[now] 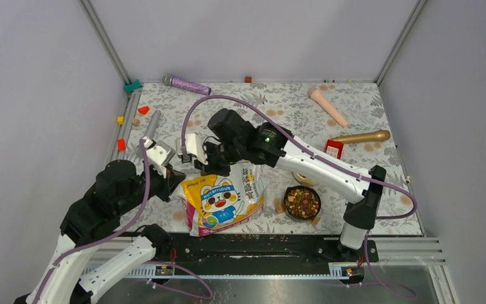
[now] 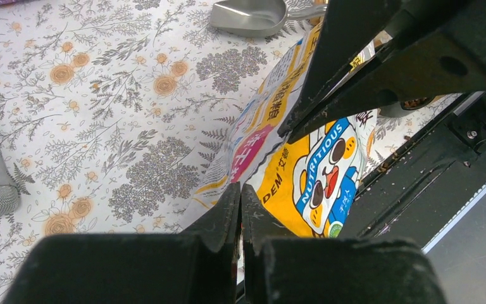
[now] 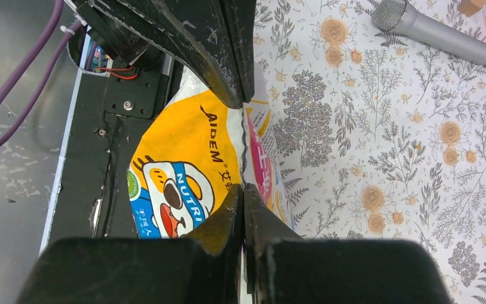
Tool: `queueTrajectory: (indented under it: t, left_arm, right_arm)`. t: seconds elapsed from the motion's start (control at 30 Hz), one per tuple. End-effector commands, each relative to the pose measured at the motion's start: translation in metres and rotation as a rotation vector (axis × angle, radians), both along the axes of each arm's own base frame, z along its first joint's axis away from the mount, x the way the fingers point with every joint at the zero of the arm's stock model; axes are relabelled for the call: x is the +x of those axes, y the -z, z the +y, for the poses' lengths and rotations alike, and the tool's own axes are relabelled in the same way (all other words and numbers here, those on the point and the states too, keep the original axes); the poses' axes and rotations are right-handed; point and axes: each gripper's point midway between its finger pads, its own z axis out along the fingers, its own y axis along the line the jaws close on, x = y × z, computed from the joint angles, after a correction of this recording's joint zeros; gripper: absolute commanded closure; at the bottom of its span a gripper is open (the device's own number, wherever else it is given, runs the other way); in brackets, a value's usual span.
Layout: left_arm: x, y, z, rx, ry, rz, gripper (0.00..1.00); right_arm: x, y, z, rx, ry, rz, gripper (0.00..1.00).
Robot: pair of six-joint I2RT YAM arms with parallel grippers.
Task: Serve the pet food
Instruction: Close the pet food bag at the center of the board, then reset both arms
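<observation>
The pet food bag (image 1: 223, 197), yellow with a cartoon cat, lies near the table's front edge. Both grippers pinch its top seam. My left gripper (image 2: 240, 190) is shut on the bag (image 2: 304, 171) at its left corner. My right gripper (image 3: 243, 189) is shut on the same edge of the bag (image 3: 183, 158), further along. The two sets of fingertips face each other, with the seam stretched between them. To the right of the bag, pet food (image 1: 302, 202) fills a black bowl (image 1: 288, 193). From above, the left gripper (image 1: 174, 180) and right gripper (image 1: 211, 166) meet at the bag's top.
A metal scoop (image 2: 250, 16) lies beyond the bag. A silver microphone (image 1: 152, 123) sits at the left; purple (image 1: 186, 84), pink (image 1: 328, 106) and gold (image 1: 361, 136) ones lie at the back. A red box (image 1: 333, 149) and a cream bowl (image 1: 305, 179) lie under the right arm.
</observation>
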Motion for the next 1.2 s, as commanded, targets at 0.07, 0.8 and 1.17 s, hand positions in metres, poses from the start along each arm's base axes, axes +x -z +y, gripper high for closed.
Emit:
queueTrajectory:
  t: [0.07,0.8,1.17]
  left_arm:
    - [0.028,-0.087,0.014,-0.121,-0.137,-0.288,1.00]
    - [0.072,-0.096,0.104,-0.194,-0.964,-0.123,0.01]
    - [0.121,-0.021,0.135,-0.187,-1.166,0.203,0.01]
  right_arm:
    - [0.025,-0.003,-0.007,0.027,0.139,-0.047,1.00]
    - [0.123,-0.113,-0.265,0.558,1.295,0.120,0.01]
    - [0.135,-0.004,-0.430,0.529,1.959,0.207,0.01]
